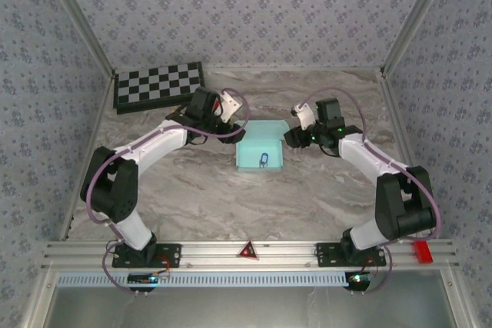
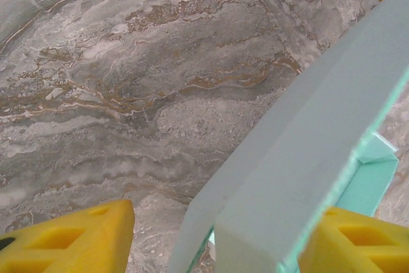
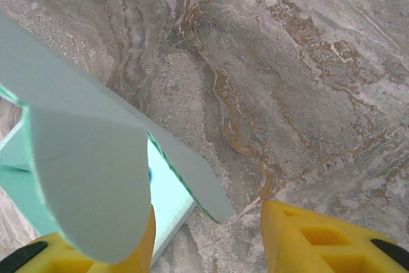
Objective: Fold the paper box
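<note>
Paper box, 1, lying on the bench: left jaws at 9 o'clock, right jaws at 3 o'clock, both standing open, at the side flaps of its raised lid, probably for folding them in.

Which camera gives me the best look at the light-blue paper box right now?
The top external view: the whole paper box is in frame, with its outline and open inside together. The left wrist view gives a close-up of the raised lid. The right wrist view gives a raised flap and part of the inside.
</note>
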You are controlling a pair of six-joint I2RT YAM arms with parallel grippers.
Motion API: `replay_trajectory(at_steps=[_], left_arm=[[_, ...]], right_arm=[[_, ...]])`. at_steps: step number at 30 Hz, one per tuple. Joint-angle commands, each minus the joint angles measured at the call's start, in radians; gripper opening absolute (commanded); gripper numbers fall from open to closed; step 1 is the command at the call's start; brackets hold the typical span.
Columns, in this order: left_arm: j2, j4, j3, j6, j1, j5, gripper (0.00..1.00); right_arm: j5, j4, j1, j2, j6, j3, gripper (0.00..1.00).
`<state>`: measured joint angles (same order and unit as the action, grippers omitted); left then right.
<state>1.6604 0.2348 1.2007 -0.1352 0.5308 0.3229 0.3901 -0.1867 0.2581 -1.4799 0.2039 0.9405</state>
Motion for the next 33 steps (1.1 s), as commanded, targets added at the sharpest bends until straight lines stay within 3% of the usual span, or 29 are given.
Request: replay_trajectory(at_steps=[1, 12, 23, 33], left_arm=[[-0.046, 0.003, -0.021, 0.035, -0.004, -0.013, 0.65], [-0.063, 0.023, -0.050, 0.064, -0.010, -0.021, 0.64], [-0.054, 0.014, -0.061, 0.118, -0.011, -0.043, 0.45], [-0.061, 0.018, -0.080, 0.129, -0.011, -0.063, 0.46]], right_arm=[[0.021, -0.041, 0.010, -0.023, 0.026, 0.046, 0.48], [0.020, -0.056, 0.032, -0.072, 0.028, 0.084, 0.48], [-0.028, -0.052, 0.054, -0.075, 0.002, 0.082, 0.34], [-0.066, -0.057, 0.065, -0.069, -0.006, 0.073, 0.28]])
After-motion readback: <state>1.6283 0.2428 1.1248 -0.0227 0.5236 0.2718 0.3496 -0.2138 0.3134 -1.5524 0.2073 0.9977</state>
